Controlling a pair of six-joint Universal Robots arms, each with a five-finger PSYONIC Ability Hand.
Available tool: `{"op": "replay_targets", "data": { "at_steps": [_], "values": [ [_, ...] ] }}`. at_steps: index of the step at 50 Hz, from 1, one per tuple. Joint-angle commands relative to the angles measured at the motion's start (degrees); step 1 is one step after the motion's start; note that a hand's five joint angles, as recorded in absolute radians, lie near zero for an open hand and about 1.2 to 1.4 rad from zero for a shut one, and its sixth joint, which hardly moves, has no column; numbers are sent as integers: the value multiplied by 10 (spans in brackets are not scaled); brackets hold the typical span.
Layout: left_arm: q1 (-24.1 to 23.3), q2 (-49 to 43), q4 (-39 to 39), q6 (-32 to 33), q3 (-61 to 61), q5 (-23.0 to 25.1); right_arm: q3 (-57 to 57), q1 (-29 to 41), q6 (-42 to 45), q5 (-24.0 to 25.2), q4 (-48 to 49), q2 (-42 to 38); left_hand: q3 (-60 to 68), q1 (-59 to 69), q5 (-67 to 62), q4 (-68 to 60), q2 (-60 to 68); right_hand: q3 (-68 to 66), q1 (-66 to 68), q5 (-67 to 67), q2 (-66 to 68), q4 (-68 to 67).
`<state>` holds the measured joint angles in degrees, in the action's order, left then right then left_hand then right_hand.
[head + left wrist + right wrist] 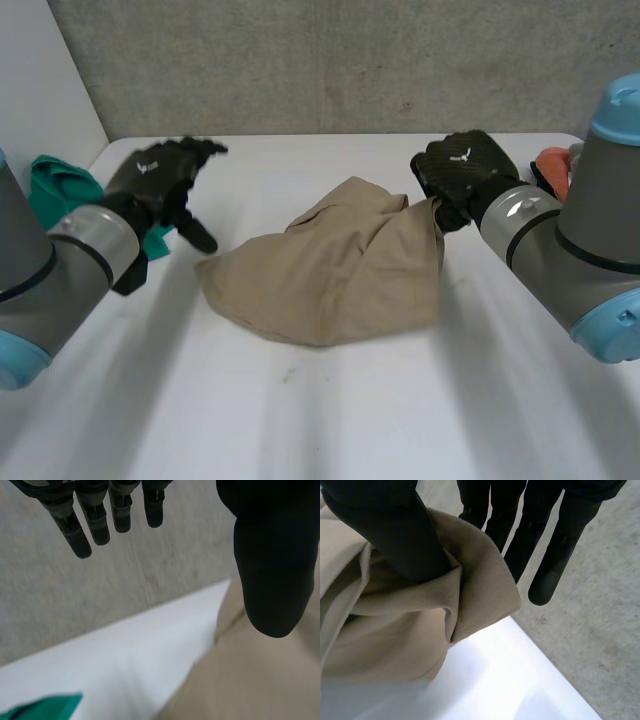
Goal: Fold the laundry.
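A tan cloth (330,265) lies bunched in the middle of the white table (330,420), with one edge pulled up toward the right. The right hand (465,170) pinches that hemmed edge, its thumb (395,535) pressing a fold against nearly straight fingers (555,555). A small white mark (462,155) sits on the back of this hand, too small to read. The left hand (160,180) hovers near the table's left edge, just beside the cloth, fingers (82,527) straight, thumb spread wide, holding nothing. A green cloth (55,180) lies at the left edge, partly hidden by the left arm. At the right edge an orange thing (553,170), perhaps more laundry, is cut off by the right arm.
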<state>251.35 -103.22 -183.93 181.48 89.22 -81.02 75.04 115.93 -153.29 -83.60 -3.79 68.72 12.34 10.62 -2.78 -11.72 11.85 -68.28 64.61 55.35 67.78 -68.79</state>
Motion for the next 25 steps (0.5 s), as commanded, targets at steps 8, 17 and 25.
{"op": "replay_targets", "data": {
  "at_steps": [8, 17, 25],
  "values": [
    [42, -103, -27, 189, 61, 34, 28, -34, 153, -34, -97, -97, -23, -6, 28, 17, -19, 449, -413, -420, -444, 455],
    [36, -153, -76, 215, 24, 44, 43, -61, 106, -26, -50, -5, 61, 78, -57, -67, 66, 583, -546, -553, -578, 588],
    [9, -228, -81, 222, -38, 52, 85, -132, 68, 51, -53, 94, 100, 117, -95, -106, 105, 583, -546, -553, -578, 588]
  ]
}}
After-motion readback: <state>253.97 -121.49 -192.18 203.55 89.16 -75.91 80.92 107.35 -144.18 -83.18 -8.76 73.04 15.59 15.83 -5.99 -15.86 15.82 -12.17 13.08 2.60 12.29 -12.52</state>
